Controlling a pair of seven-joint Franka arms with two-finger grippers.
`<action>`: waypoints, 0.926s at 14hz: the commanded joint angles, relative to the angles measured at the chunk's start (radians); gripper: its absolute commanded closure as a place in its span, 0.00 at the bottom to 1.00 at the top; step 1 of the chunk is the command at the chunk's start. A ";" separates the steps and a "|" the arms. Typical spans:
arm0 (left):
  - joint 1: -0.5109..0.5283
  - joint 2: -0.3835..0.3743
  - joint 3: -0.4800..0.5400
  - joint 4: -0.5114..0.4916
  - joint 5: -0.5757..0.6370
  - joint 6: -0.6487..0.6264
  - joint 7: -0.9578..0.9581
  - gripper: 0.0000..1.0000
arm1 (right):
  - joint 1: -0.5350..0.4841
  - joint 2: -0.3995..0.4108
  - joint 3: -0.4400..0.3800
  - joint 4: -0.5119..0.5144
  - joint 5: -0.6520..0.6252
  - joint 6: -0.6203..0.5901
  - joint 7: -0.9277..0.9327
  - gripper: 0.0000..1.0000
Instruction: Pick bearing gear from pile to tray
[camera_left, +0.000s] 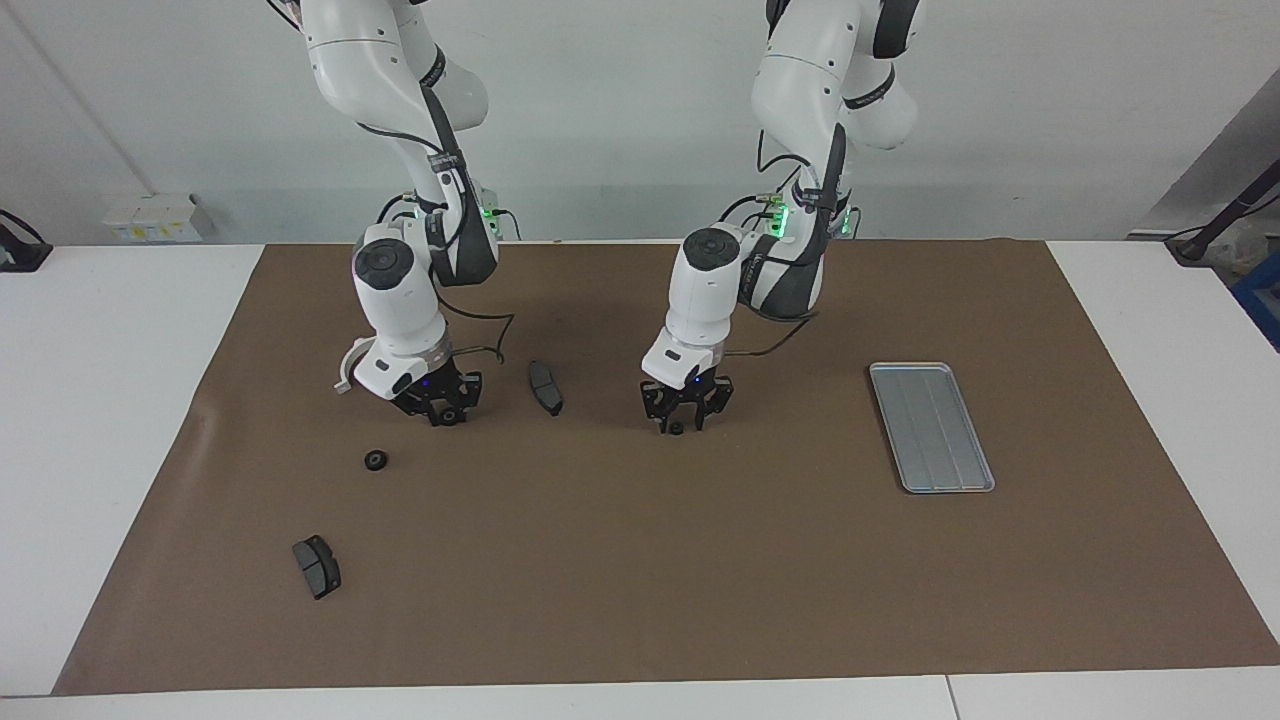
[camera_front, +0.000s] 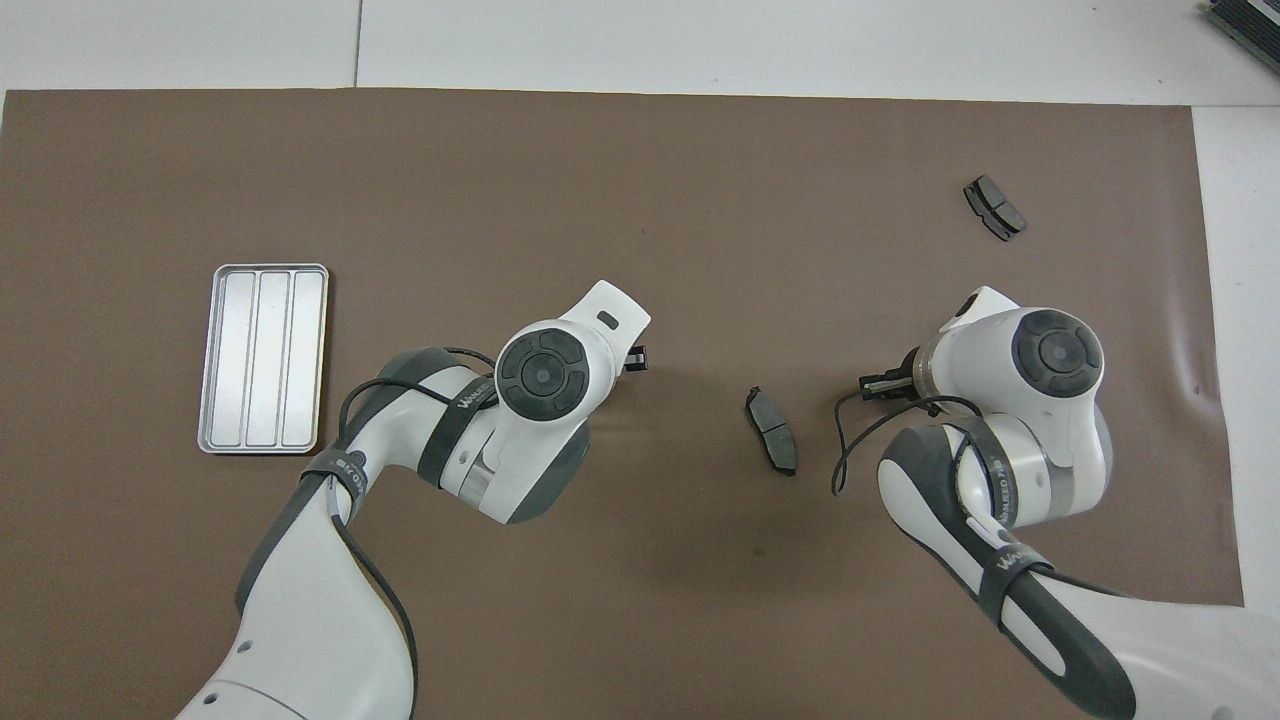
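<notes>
Left tool (camera_left: 683, 418) is low over the brown mat (camera_left: 640, 600) near the middle of the tabletop (camera_left: 100, 400), its tips standing either side of one small black gear (camera_left: 676, 428) that looks to be on the mat; whether the tool has closed on that gear I cannot tell. The right tool (camera_left: 437, 408) is equally low, toward the right arm's end of the tabletop, with a second gear (camera_left: 447, 415) at its tips, and its state I cannot tell either. A third gear (camera_left: 375, 460) lies loose on the mat, closer to the tabletop's front edge than the right tool. Two dark grey pads sit untouched: one pad (camera_left: 545, 387) between the two tools, the corner pad (camera_left: 317, 566) toward the mat's corner at the right arm's end, away from the robots. The tray (camera_left: 930, 430) lies flat toward the left arm's end of the tabletop, well apart from both tools, and nothing shows in it. By my reading the task is at its start: no gear has been delivered, two pick-ups are at the grasping stage, and lifting, carrying and setting down in the tray remain for all three gears.
</notes>
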 joint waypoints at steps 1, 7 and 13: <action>-0.032 0.002 0.016 -0.013 -0.010 0.016 0.002 0.49 | 0.004 -0.006 0.008 -0.007 0.019 0.016 -0.006 0.95; -0.041 0.008 0.016 -0.015 -0.010 0.012 0.005 0.60 | 0.037 -0.006 0.010 0.071 0.019 0.007 0.089 1.00; -0.041 0.013 0.016 -0.016 -0.010 0.007 0.008 0.89 | 0.070 0.039 0.010 0.203 0.022 -0.040 0.137 1.00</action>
